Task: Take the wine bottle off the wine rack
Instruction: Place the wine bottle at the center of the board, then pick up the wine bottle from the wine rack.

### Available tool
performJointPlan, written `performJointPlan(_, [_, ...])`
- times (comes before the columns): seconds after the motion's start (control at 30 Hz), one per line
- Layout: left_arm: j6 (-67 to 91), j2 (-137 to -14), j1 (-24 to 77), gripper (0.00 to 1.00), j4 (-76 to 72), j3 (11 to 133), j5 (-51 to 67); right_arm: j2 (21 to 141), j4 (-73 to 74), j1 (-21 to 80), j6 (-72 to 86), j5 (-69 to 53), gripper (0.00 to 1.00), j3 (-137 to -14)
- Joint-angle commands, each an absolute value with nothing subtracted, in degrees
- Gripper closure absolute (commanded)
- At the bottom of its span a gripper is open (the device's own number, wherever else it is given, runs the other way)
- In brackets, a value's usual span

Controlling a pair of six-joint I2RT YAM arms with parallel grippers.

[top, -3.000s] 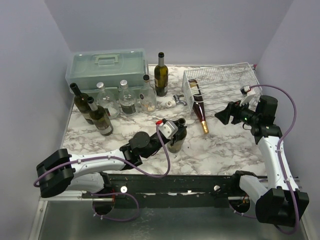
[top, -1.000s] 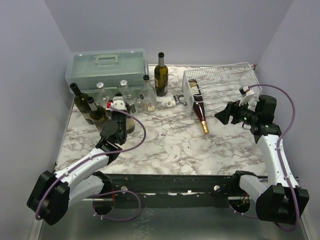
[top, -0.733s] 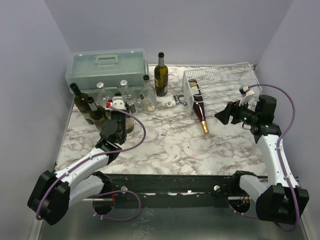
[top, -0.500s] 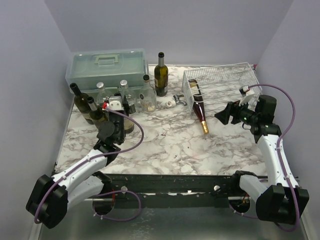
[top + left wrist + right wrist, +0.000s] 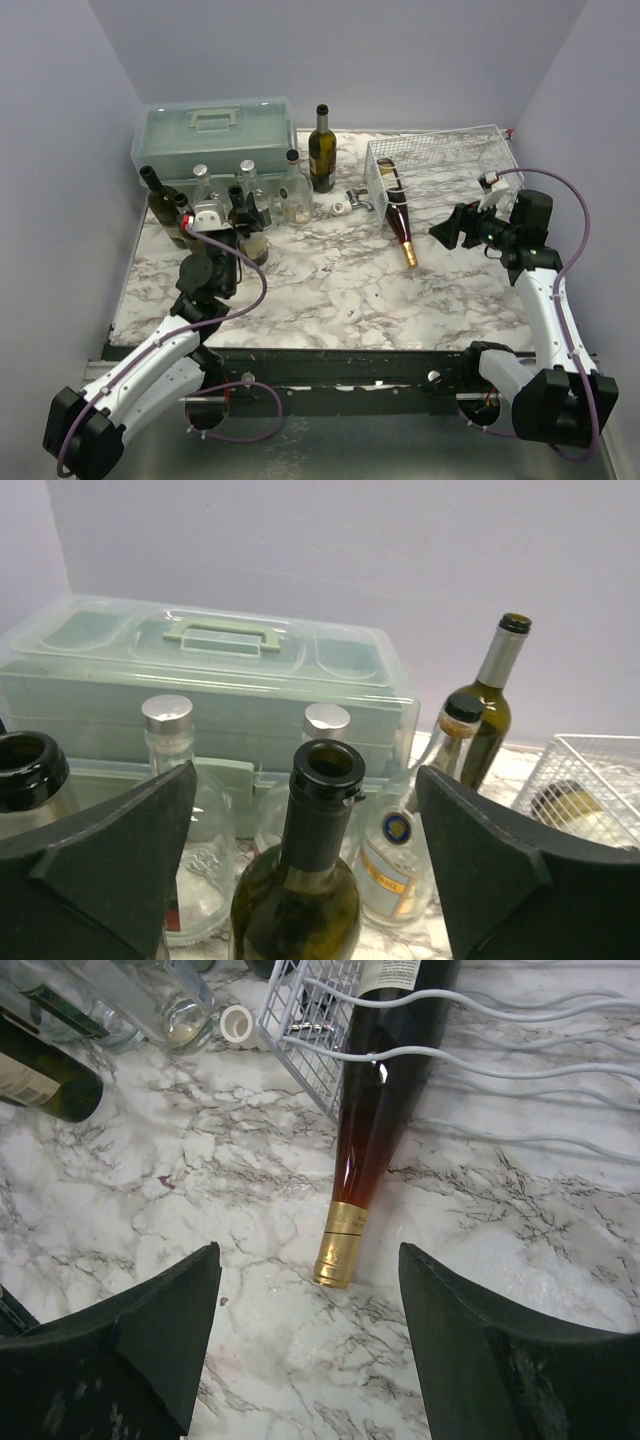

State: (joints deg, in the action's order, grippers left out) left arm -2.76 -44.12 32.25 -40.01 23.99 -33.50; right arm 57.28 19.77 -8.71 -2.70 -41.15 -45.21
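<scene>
Wine bottle (image 5: pixel 398 214) is laid in the wine rack (image 5: pixel 430 137), neck projecting past its front edge onto bare marble table (image 5: pixel 330 275). Right gripper (image 5: pixel 308 1255) is spread, clear of the cap; left gripper (image 5: pixel 305 780) is spread beside a green bottle (image 5: pixel 310 890).

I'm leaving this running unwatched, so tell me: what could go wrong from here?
The left gripper stands open around the green bottle at its neck, with clear bottles crowding close; a crooked retreat could topple one. The right gripper hovers open above the dark bottle, whose body lies under wires of the rack; lifting instead of sliding it out may snag and drag the rack.
</scene>
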Motion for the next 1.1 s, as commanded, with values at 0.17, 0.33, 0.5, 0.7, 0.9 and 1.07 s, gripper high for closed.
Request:
performJointPlan(0.17, [9.1,-32.2,32.0,0.01,-19.0,27.4,-27.4,57.5,19.6,-9.0,-3.9,-40.2,0.25,-44.7])
performJointPlan(0.33, [13.5,-27.5,32.0,0.01,-6.6,30.7,-25.7,57.1,19.6,-9.0,-4.2,-40.3,0.25,-44.6])
performJointPlan(0.5, [16.6,-23.9,32.0,0.01,4.0,33.8,-21.5,57.2,19.6,-9.0,-4.6,-40.8,0.25,-44.4])
performJointPlan(0.7, [19.1,-22.3,32.0,0.01,10.7,37.3,-12.8,57.5,18.8,-9.0,-5.2,-40.9,0.25,-43.8])
performJointPlan(0.9, [21.8,-25.7,32.0,0.01,11.8,39.2,-0.8,57.4,17.5,-9.0,-5.3,-40.2,0.25,-42.8])
performJointPlan(1.07, [21.4,-30.2,32.0,0.01,11.0,40.3,5.9,57.5,16.5,-9.0,-5.8,-40.5,0.25,-42.0])
